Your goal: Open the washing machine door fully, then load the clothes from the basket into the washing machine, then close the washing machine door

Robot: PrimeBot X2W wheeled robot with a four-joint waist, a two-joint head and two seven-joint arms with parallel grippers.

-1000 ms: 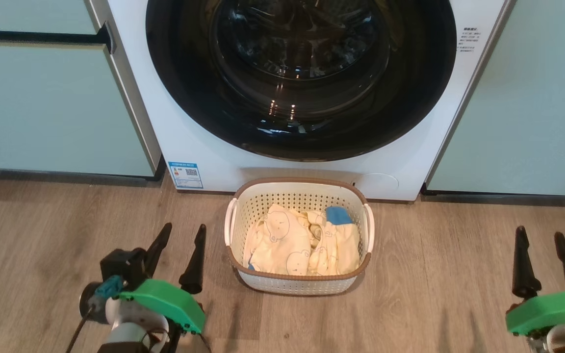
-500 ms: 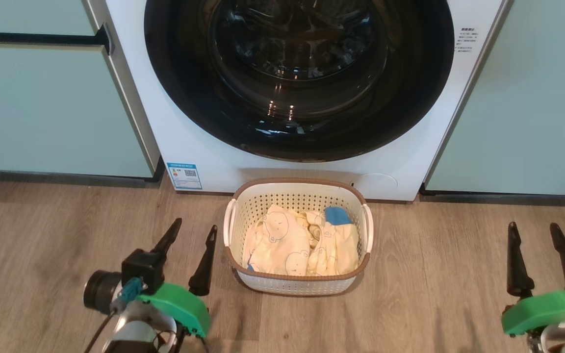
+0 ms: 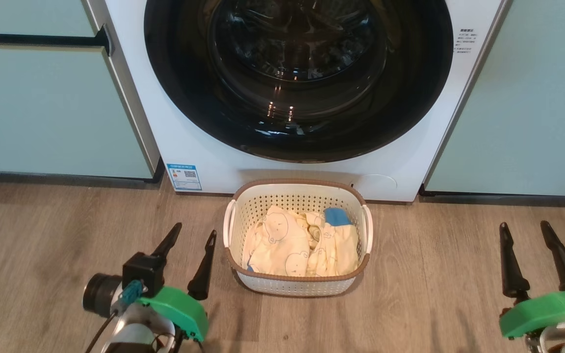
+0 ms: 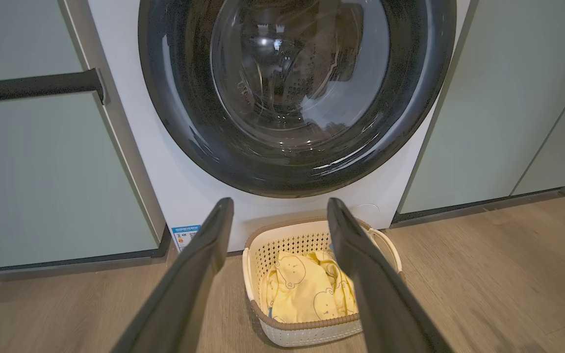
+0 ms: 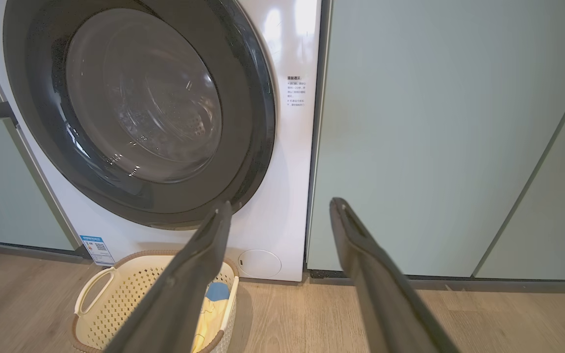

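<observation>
Washing machine door (image 3: 297, 142) closed, clothes (image 3: 292, 242) in basket (image 3: 292, 287).
Basket on floor (image 3: 42, 235) at door's 6 o'clock; left end effector (image 3: 195, 229) at basket's 9 o'clock, right end effector (image 3: 523, 224) at 3 o'clock, both spread, empty.

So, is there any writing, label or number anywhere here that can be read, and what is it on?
Blue-and-white sticker, low on the washing machine front: a QR-like square and print, too small to read.
Block of dark print, upper right of that front: too small to read.
No other text is legible.
</observation>
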